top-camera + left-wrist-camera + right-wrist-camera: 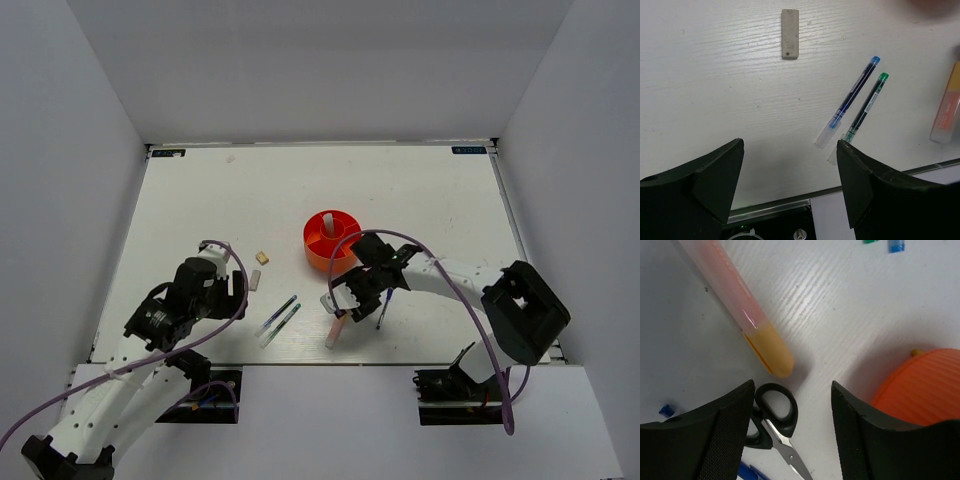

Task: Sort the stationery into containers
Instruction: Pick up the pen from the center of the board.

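The round orange-red tub [315,250] stands upright on the desk. Left of it lie a beige eraser [262,258] and a grey eraser [790,34]. Nearer than the tub: two thin pens – blue-capped pen [847,102], green-capped pen [865,107] – parallel, a pinkish highlighter [740,305], and black-handled scissors [775,412] lying flat.

1. We see the table [715,90] as a white board with a fine ribbed grain. It is mostly matt, with a soft sheen where light catches it.
2. The eraser [790,33] looks dull and rubbery to us, grey-beige with small dark specks.
3. The blue-capped pen [847,102] and the green-capped pen [863,114] have smooth, clear plastic barrels.
4. The highlighter [735,305] is glossy translucent pink plastic, and its orange end is opaque and smooth.
5. The scissors [775,415] have shiny black plastic handles and bright bare-metal blades.
6. The tub [927,385] is orange plastic, and we make out fine ribbing on its wall.
7. The left gripper [790,145] reads as plain matt black plastic, while the right gripper [791,390] shows a fine woven-looking texture on its black faces.
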You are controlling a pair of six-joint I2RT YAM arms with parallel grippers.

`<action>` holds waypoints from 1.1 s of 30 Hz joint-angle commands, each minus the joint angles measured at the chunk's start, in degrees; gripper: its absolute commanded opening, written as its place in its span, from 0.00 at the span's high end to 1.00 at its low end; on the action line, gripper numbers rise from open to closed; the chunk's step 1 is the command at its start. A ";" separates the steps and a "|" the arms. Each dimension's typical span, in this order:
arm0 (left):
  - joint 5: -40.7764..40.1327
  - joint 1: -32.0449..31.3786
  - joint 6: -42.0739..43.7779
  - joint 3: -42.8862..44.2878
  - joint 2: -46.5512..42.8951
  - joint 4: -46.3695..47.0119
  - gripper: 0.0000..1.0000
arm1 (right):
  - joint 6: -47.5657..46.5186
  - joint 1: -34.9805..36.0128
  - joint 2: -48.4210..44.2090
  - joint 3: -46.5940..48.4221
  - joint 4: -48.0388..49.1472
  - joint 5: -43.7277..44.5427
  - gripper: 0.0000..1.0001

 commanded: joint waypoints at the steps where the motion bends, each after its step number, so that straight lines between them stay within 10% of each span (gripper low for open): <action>1: -0.88 0.78 0.25 -0.87 -1.32 0.72 0.15 | -0.11 1.57 1.35 -0.39 0.97 0.96 0.35; 11: -0.71 1.22 -0.19 -2.54 -3.17 0.64 0.15 | 0.59 6.75 3.37 -3.38 4.92 4.73 0.39; 33: -0.27 1.49 -0.37 -3.33 -5.28 0.81 0.15 | 1.37 8.16 1.80 7.34 -12.30 4.03 0.94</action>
